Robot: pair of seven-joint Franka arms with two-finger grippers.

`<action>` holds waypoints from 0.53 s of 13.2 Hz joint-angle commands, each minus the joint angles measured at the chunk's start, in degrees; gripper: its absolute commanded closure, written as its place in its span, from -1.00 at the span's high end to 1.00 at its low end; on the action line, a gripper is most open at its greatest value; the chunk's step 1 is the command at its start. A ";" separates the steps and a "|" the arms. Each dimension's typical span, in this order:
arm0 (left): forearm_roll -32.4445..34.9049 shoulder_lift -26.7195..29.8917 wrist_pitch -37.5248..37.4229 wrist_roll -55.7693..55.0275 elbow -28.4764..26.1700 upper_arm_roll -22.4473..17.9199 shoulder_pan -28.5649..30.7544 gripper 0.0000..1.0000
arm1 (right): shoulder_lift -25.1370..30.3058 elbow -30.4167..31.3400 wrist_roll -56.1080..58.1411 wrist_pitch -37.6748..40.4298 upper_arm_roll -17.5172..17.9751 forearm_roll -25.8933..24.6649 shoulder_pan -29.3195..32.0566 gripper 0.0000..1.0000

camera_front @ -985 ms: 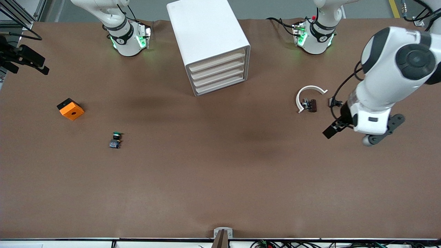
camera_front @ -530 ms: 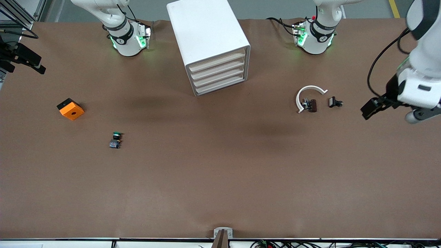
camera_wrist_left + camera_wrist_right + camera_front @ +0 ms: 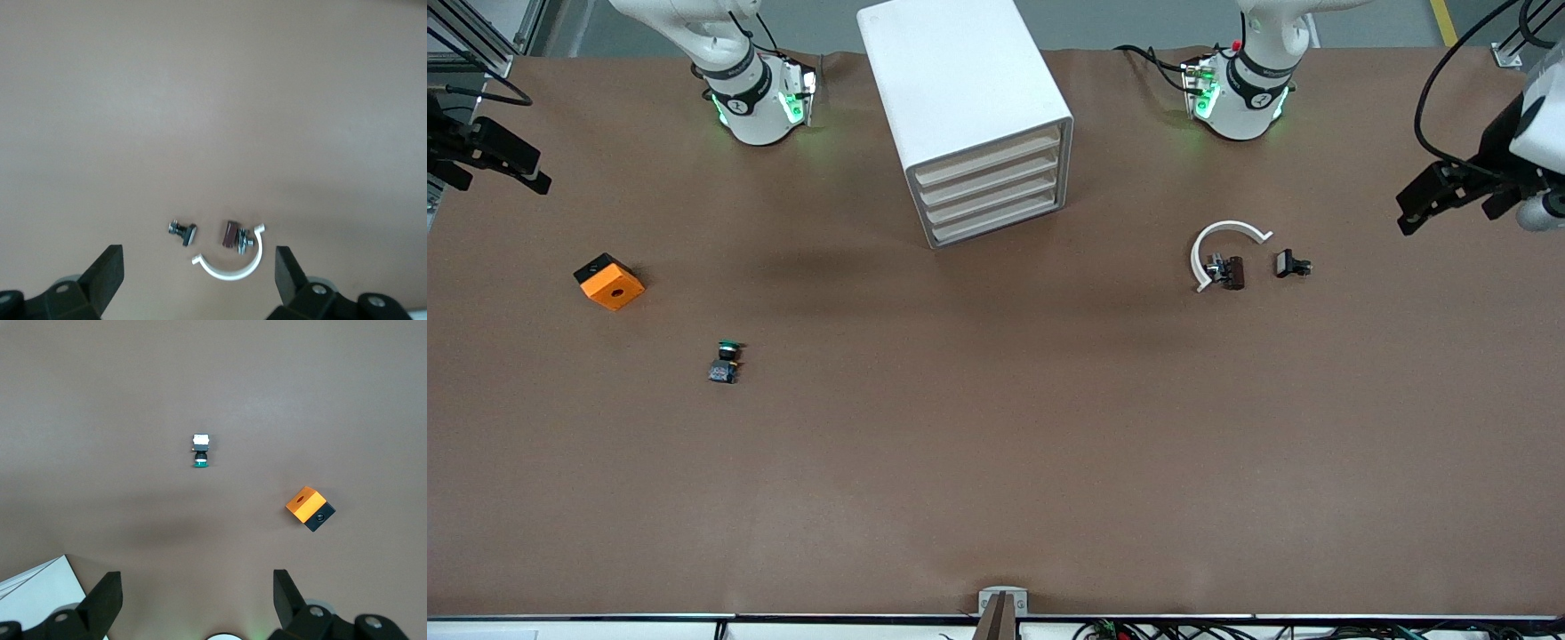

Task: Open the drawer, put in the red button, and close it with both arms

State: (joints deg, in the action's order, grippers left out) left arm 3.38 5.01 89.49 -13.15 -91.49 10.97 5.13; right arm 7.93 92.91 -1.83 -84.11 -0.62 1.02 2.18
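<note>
Front view shows no red button anywhere on the tabletop: the only push-button switch in sight is the green-capped switch (image 3: 727,360), lying toward the right arm's end beside the orange block (image 3: 609,282). The drawer cabinet (image 3: 969,116) stands at the edge by the robots' bases with all four drawer fronts flush, so the red button may sit inside, though that cannot be seen.

Judging by its green twin, the red button should be light, rigid and small. The round cap looks prone to slipping, so the flat sides of the blocky body are the better hold.

The left gripper (image 3: 1423,204) hangs over the tabletop at the left arm's end, its jaws spread wide and empty (image 3: 199,267). Its wrist view takes in a white C-shaped clip (image 3: 230,263), a brown part (image 3: 229,234) and a black part (image 3: 183,231). The right gripper (image 3: 507,164) hangs over the tabletop at the right arm's end, its jaws likewise wide apart and empty (image 3: 198,587). No red cap lies between or near either pair.
</note>
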 commanded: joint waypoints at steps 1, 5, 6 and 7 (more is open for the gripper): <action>-1.79 3.59 -1.34 5.13 -3.07 -2.00 -1.44 1.00 | -0.55 -1.16 -0.02 0.79 0.53 -0.31 0.54 1.00; -1.89 6.33 -1.34 8.58 -5.72 -2.71 -1.70 1.00 | -0.55 -1.16 -0.02 0.79 0.53 -0.40 0.54 1.00; -1.89 6.15 -1.34 8.58 -5.72 -2.71 -1.61 1.00 | -0.55 -1.16 -0.02 0.79 0.53 -0.32 0.54 1.00; -1.89 5.89 -1.34 8.50 -5.54 -2.62 -1.53 1.00 | -0.55 -1.16 0.07 0.79 0.53 -0.40 0.54 1.00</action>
State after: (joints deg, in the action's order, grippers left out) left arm 2.47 9.80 88.17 -5.79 -95.76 9.20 4.13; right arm 7.89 92.91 -1.82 -84.11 -0.62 1.02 2.18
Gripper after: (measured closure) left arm 0.000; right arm 0.000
